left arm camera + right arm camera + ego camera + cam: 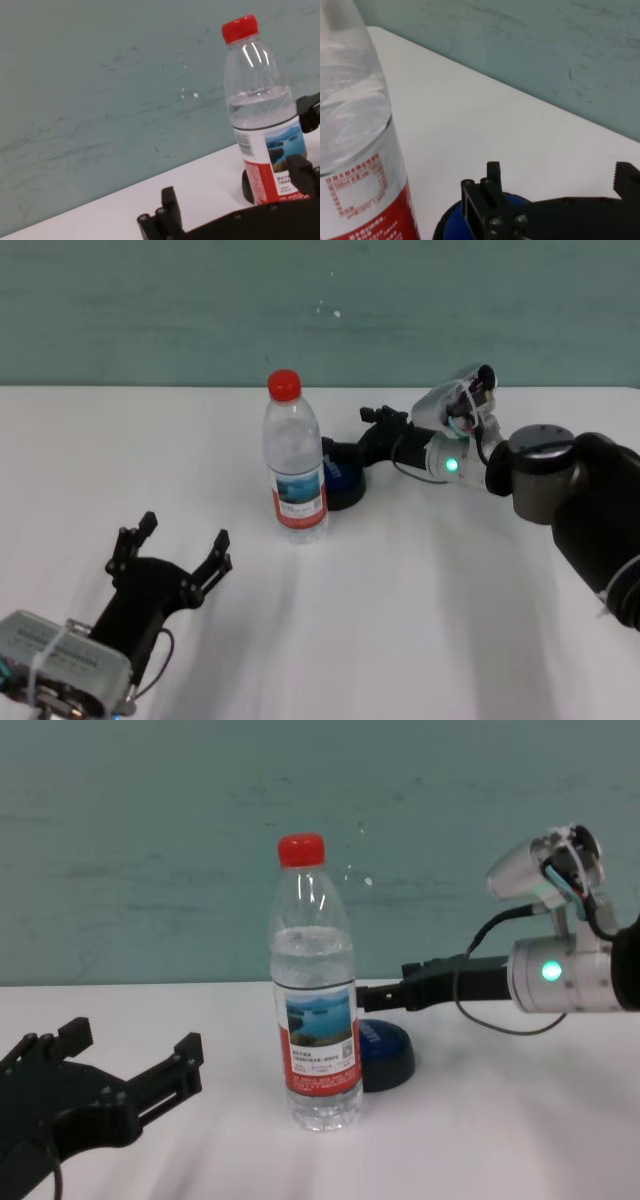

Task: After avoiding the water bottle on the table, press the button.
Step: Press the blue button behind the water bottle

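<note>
So there's exactly one water bottle (295, 462) on the white desk (420, 620), standing upright, red cap on top, lake photo label with a red band at the bottom, mostly full of water. And exactly one button (340, 484), a blue dome on a black base, sitting just behind and to the right of the bottle from where the robot looks. In the chest view the bottle covers the left part of the button, so only its right side peeks out.

Two arms, two grippers. The right gripper (376, 429) is reaching in from the right side, low over the far side of the desk, with its tip right at the button's back edge, beside the bottle rather than touching it. From its own wrist camera you can see its fingers (492, 180) spread apart, released, nothing between them, blue dome right underneath.

The left gripper (182, 548) is parked near the front left of the desk, well apart from the bottle, fingers also spread wide and holding nothing.

Behind the desk there's just a plain teal wall (150, 310).
</note>
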Robot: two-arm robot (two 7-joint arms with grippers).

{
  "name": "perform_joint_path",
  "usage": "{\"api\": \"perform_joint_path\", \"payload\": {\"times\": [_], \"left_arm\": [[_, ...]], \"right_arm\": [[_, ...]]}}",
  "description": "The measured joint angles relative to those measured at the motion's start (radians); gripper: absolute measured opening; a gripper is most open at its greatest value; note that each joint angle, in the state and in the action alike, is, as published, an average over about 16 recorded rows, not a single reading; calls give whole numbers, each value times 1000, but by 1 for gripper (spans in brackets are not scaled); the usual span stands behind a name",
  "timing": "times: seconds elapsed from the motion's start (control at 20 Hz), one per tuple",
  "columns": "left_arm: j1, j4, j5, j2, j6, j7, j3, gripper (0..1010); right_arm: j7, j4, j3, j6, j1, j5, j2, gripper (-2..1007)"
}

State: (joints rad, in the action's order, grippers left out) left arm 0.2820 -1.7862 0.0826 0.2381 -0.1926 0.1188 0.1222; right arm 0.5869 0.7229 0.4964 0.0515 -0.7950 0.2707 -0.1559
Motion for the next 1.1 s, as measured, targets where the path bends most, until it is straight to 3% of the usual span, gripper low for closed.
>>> {"api": "perform_joint_path", "payload": {"times": [0.9, 1.1], "left_arm": [[0, 0, 0, 0, 0, 0, 0, 1000], [0, 0, 0, 0, 0, 0, 0, 1000]], "right_arm": [[17, -110, -17, -39, -17, -30, 41, 1004], [17, -109, -24, -40, -14, -36, 42, 1004]]}}
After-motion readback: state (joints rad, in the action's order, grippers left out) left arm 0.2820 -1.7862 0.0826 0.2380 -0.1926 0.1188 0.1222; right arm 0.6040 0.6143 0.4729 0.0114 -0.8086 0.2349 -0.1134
